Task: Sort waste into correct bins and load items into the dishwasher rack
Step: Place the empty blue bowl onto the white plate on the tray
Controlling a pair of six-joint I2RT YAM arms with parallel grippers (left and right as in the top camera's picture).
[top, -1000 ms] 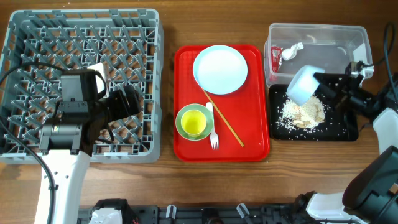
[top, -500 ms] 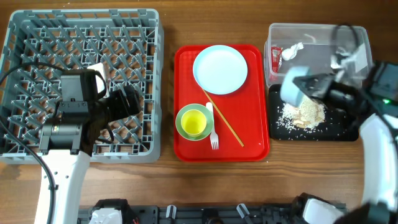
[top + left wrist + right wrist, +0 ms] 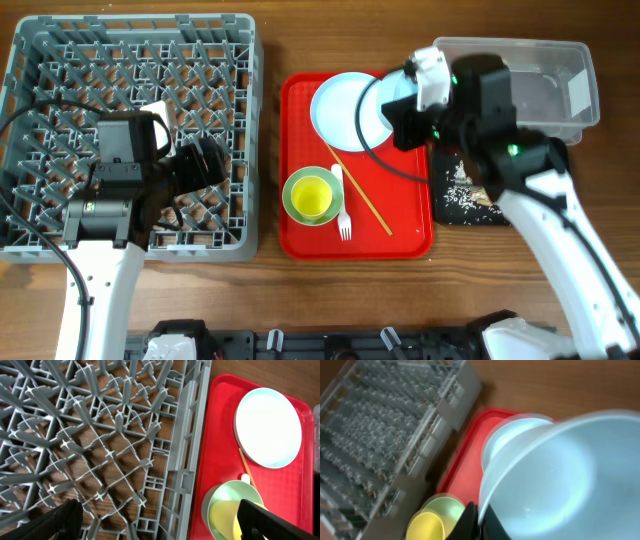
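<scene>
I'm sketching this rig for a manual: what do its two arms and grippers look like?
Left arm and right arm: white rounded links, black joint housings, loose black cables looping beside the wrists. Left gripper and right gripper: black, with dark fingers. Small green lights glow on the right arm's housings.

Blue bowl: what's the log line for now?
right fingers: shut on light-blue bowl | left fingers: open over dishwasher rack | food scraps: in black tray
</scene>
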